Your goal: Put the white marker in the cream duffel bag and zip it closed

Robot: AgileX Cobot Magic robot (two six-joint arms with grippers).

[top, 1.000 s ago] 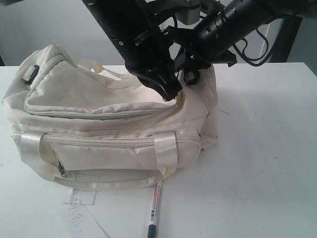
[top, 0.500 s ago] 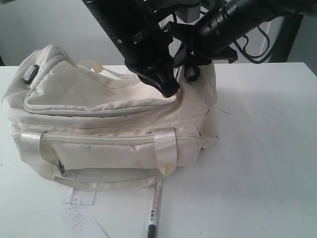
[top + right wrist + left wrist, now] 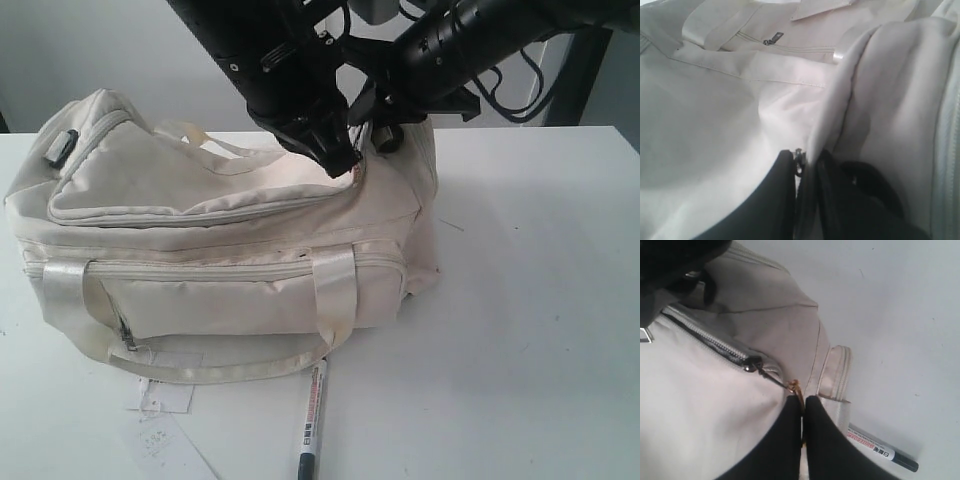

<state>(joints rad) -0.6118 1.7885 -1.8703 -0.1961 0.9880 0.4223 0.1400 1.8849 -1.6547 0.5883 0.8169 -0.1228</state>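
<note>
The cream duffel bag [image 3: 220, 250] lies on the white table, its top zipper [image 3: 715, 342] closed as far as I can see. At the bag's right end my left gripper [image 3: 343, 165] is shut on the brass zipper pull [image 3: 796, 388], fingertips pressed together [image 3: 802, 402]. Just behind it my right gripper [image 3: 385, 135] is shut on a fold of the bag's end fabric [image 3: 860, 100]; the pinch [image 3: 807, 160] sits by a small metal zipper part. The white marker [image 3: 312, 418] lies on the table in front of the bag, dark cap toward me, and also shows as the white marker [image 3: 880, 450].
Paper tags [image 3: 160, 410] lie on the table by the bag's front handle [image 3: 335, 290]. A black buckle [image 3: 62, 147] sits on the bag's far left end. The bare white table [image 3: 530, 300] spreads to the right.
Both grippers have risen slightly, lifting the bag's right end and top flap with them. The marker has stayed where it was.
</note>
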